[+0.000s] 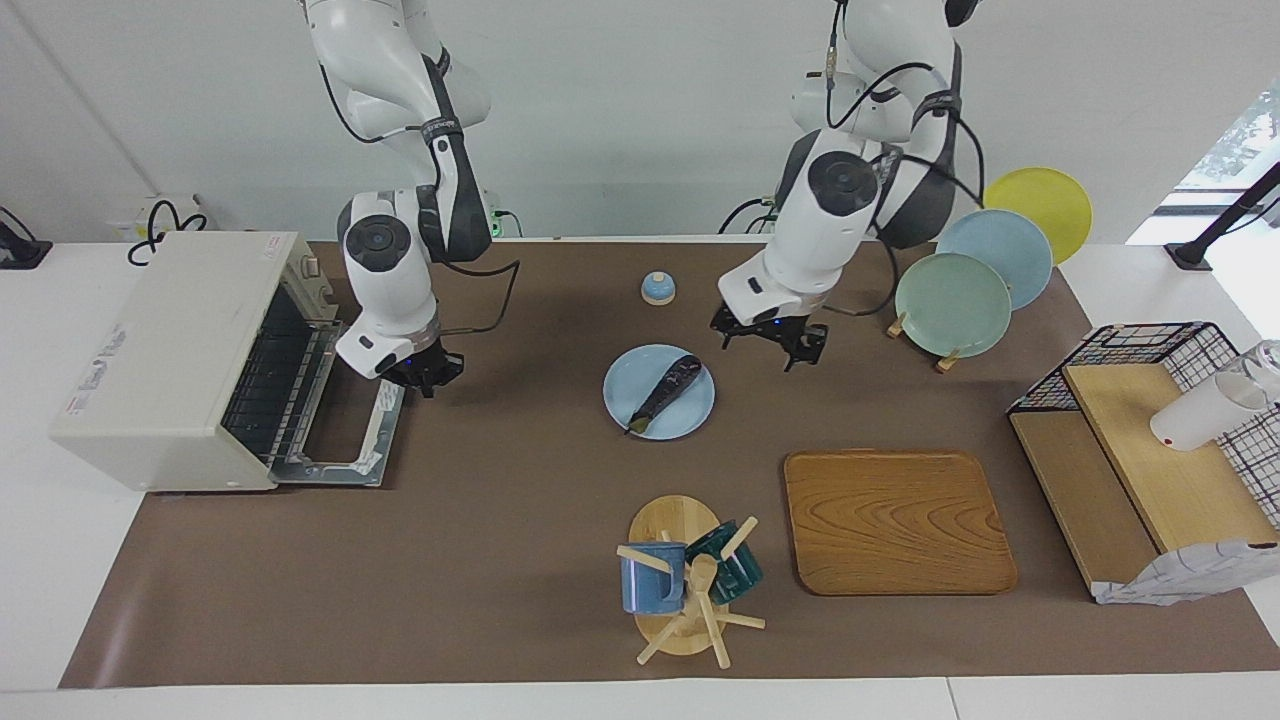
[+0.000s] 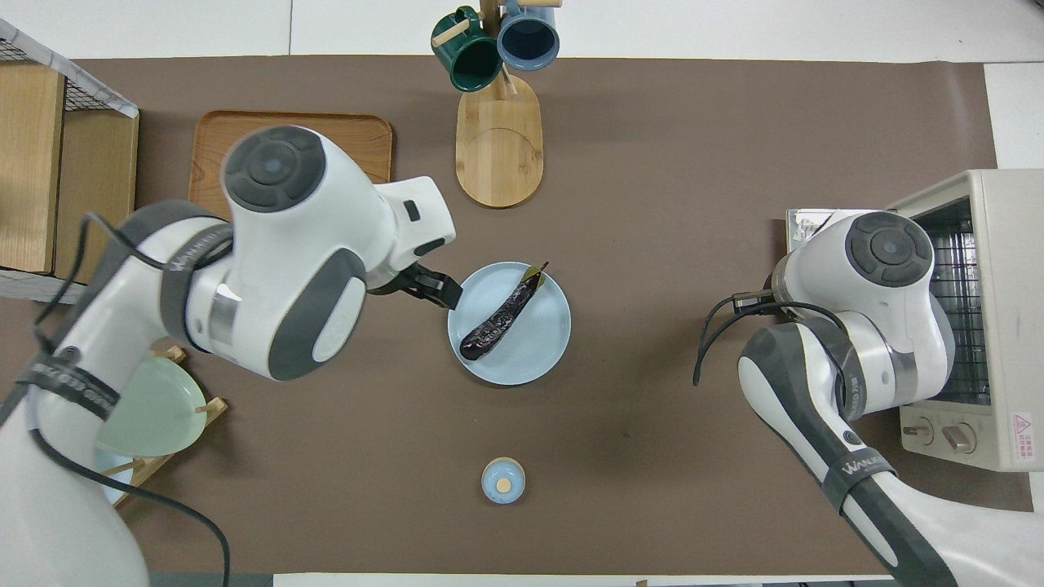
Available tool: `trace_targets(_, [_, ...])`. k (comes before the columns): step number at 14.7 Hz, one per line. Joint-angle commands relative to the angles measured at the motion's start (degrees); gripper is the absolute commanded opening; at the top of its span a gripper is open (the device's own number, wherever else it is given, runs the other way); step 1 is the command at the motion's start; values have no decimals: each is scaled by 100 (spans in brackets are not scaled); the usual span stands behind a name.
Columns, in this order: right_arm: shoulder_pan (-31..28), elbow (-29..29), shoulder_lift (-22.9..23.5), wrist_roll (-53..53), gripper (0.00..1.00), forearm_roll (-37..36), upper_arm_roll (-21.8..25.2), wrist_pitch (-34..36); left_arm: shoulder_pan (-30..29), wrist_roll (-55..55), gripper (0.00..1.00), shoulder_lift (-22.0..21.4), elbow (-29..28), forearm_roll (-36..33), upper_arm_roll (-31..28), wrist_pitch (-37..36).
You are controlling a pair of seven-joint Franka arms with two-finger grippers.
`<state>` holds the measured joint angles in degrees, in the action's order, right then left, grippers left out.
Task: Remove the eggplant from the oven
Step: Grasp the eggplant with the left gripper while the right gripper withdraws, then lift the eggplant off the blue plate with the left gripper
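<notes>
Eggplant (image 1: pixel 664 392) lying slantwise on a light blue plate (image 1: pixel 694 414) mid-tabletop (image 1: pixel 500 560), well apart from the oven (image 1: pixel 165 355) at the right arm's end. Oven door (image 1: pixel 352 405) folded down flat, wire rack visible inside. Right end effector (image 1: pixel 424 375) empty, fingertips pressed together, hovering over the open door's edge. Left end effector (image 1: pixel 768 340) empty, fingers spread wide, hanging just beside the plate toward the left arm's end, not touching the eggplant.
</notes>
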<state>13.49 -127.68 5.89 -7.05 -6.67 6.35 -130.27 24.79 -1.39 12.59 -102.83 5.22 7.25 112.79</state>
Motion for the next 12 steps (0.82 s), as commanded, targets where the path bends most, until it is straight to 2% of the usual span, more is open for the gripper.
trace_targets(1, [-267,-302,-246,335,0,-132,-91,-226,359,-19,100,41,-448,111,-109,559])
trace_targets(6, [-320,-328,-149,371,0,-176,-91,-341,649,-151,100,481,-448,102,-118,964])
trace_targets(12, [-470,-539,-167,476,0,-220,-91,-640,720,-204,100,604,-606,111,-109,1175])
